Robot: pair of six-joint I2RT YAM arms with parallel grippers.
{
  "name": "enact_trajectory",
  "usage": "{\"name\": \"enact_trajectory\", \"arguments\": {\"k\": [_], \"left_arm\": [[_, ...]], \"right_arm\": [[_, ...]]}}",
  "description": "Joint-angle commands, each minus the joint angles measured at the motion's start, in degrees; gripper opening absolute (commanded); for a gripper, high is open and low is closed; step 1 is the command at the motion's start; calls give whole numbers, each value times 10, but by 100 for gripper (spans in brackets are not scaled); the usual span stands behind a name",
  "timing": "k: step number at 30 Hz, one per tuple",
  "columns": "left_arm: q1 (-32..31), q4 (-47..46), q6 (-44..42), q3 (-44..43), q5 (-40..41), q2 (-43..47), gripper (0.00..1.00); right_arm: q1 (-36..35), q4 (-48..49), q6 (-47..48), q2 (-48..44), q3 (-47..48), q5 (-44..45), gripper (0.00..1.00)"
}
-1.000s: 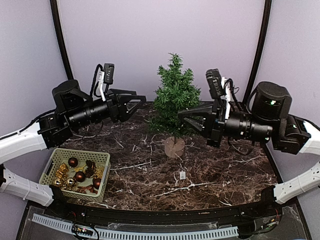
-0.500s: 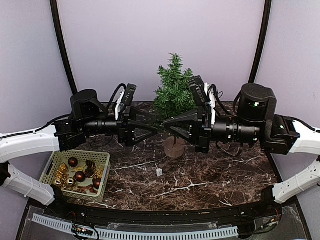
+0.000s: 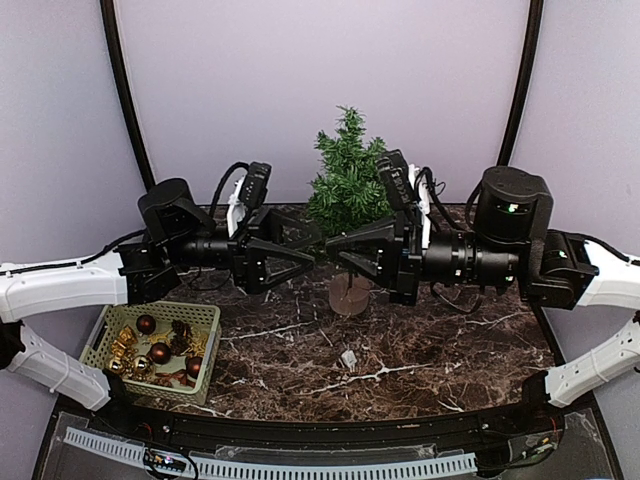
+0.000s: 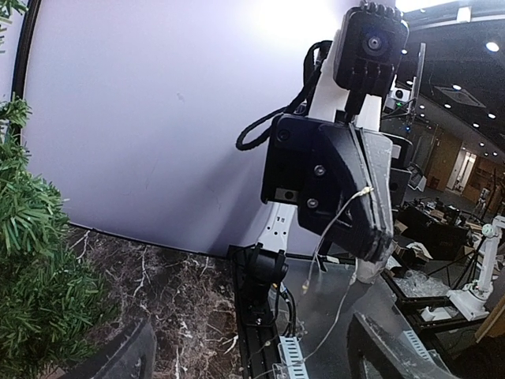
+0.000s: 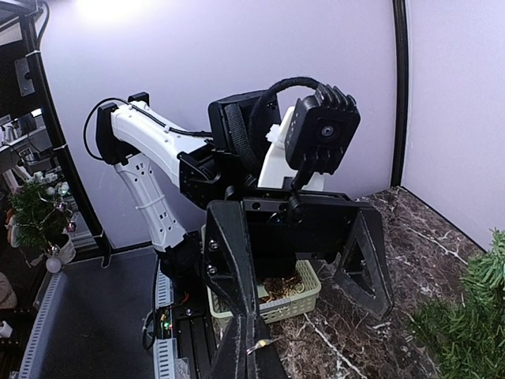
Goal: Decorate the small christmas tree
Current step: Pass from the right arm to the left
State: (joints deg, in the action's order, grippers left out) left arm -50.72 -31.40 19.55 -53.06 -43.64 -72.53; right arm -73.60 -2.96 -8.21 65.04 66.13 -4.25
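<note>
Now, mid-frame before the small christmas tree (image 3: 348,190): left gripper (image 3: 310,248) spread, right gripper (image 3: 330,246) pinching thin wire (image 4: 323,237); a mistimed release could drop it.

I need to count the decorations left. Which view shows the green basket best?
The top external view: the whole green basket lies open to the camera, with its ornaments plain to see. The right wrist view catches only a partly blocked strip of it. The left wrist view does not show it.
</note>
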Motion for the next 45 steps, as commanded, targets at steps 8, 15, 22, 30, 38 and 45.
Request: {"name": "enact_trajectory", "arguments": {"k": [8,15,22,30,38,45], "left_arm": [[-25,-19,-12,-20,40,-16,76],[-38,4,-26,-32,89,-28,56],[-58,32,-49,-35,95,-52,50],[-71,39,-61,-21,136,-88,47],[-82,21,-56,-10,150,-132,43],[-84,13,-50,13,166,-147,37]], "right_arm": [[3,48,-12,-17,-6,3,0],[3,52,-15,-19,-10,2,0],[4,63,-19,-27,-22,28,0],[3,74,-23,-32,-32,25,0],[4,85,-27,-43,-45,33,0],[3,93,-29,-56,-59,40,0]]}}
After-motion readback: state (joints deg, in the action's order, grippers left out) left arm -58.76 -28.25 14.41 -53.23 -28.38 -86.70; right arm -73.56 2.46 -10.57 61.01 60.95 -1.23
